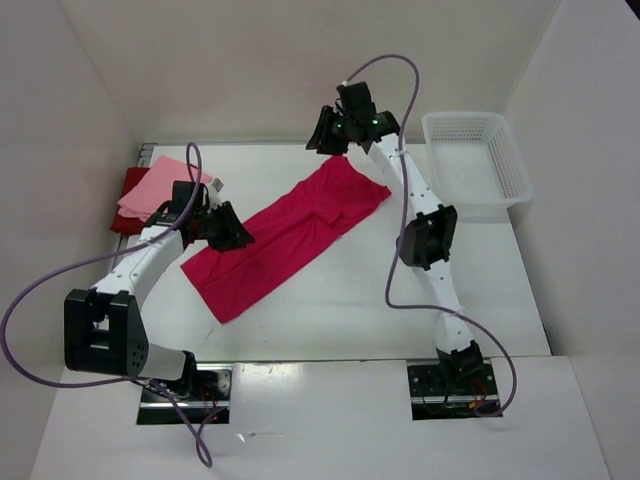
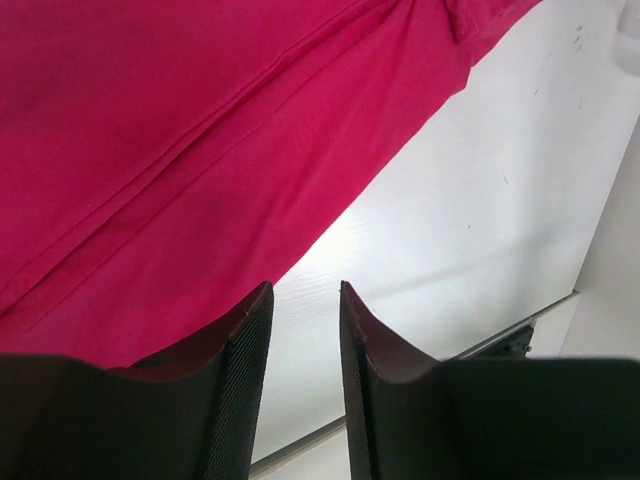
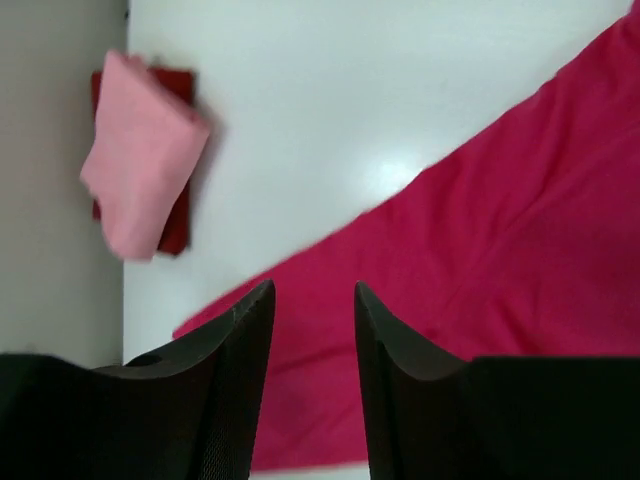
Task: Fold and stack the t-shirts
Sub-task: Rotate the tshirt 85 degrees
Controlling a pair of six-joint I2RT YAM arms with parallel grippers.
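The magenta-pink t-shirt [image 1: 285, 235] lies folded into a long strip, running diagonally across the table's middle. It fills the upper left of the left wrist view [image 2: 200, 150] and shows in the right wrist view [image 3: 500, 260]. The folded light pink t-shirt [image 1: 160, 188] lies on the folded dark red t-shirt [image 1: 124, 215] at the far left; both show in the right wrist view, the pink one [image 3: 140, 170] over the red one [image 3: 178, 225]. My left gripper [image 1: 232, 232] is open and empty at the strip's left edge. My right gripper [image 1: 328, 135] is open and empty above the strip's far end.
A white mesh basket [image 1: 478, 160] stands at the table's far right. White walls close in the left, back and right sides. The right arm's cable [image 1: 400, 250] loops beside its forearm over the table's right half.
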